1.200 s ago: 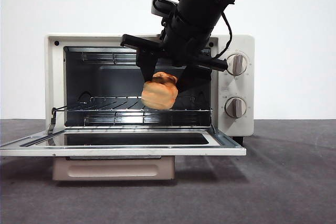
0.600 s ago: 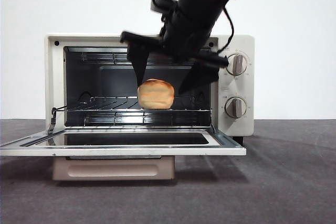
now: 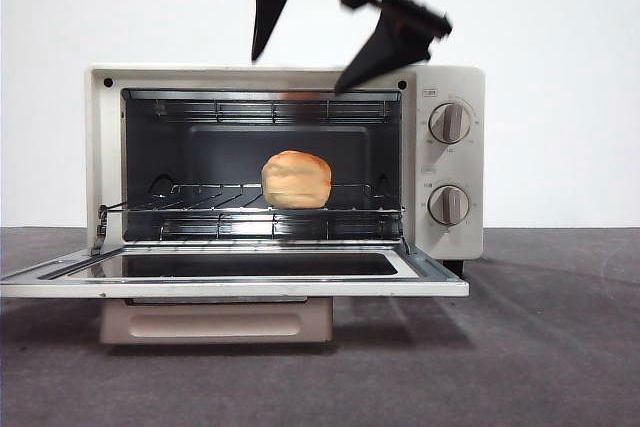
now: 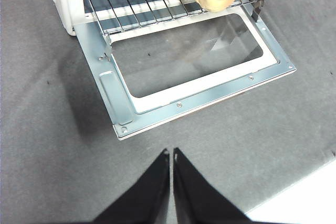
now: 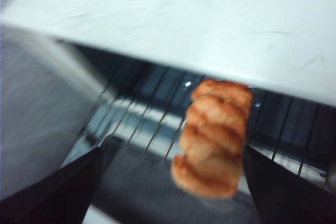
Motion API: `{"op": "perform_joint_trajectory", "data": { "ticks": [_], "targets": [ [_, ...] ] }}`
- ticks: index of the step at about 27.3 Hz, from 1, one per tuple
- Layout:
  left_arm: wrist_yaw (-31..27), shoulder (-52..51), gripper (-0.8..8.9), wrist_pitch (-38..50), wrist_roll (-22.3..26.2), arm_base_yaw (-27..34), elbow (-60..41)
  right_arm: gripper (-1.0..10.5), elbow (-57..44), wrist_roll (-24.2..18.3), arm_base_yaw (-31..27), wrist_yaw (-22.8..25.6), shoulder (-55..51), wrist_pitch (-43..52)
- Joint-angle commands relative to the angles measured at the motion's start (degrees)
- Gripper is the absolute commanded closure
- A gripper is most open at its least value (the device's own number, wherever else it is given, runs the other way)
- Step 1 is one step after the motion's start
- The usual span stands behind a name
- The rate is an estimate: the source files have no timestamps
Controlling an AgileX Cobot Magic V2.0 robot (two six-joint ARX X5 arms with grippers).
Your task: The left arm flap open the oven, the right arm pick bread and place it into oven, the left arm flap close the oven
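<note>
The oven (image 3: 285,187) mouth is left unblocked at frame centre, with the door (image 3: 235,277) folded flat across the lower frame as a ledge. The middle of the wire rack (image 3: 200,195) is occupied by the bread (image 3: 296,179); room is left on both sides. The right gripper (image 3: 330,42), jaws spread, is held above the oven top.

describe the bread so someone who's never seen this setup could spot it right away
Find the cream-white oven on the grey table, its door folded down flat. Inside the dark cavity a wire rack spans the width, and the bread sits on it, a little right of centre. It is the only golden-orange, lumpy thing among black, grey and cream parts; the right gripper hangs open above the oven, apart from it.
</note>
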Motion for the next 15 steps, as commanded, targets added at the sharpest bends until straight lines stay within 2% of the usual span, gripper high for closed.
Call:
{"op": "perform_joint_trajectory", "data": {
  "ticks": [1,6,8,11,15],
  "targets": [
    [-0.07,0.17,7.98,0.68,0.31,-0.15,0.39,5.2,1.22,-5.84,0.66,-2.51,-2.99,-3.91],
    [-0.07,0.2,7.98,2.14,0.28,-0.15,0.39,5.2,1.22,-13.64,0.66,-4.11,-10.21,-14.32],
    [-0.07,0.22,7.98,2.99,0.24,-0.15,0.39,5.2,1.18,-15.34,0.66,-4.28,-12.72,-18.43],
    [-0.07,0.24,7.98,3.45,0.24,-0.15,0.39,5.2,0.22,-16.48,0.66,-4.76,-16.57,-22.23],
    [-0.07,0.28,7.98,3.39,0.24,-0.15,0.39,5.2,-4.31,-16.57,0.66,-6.43,-22.64,-22.23]
  ]
}}
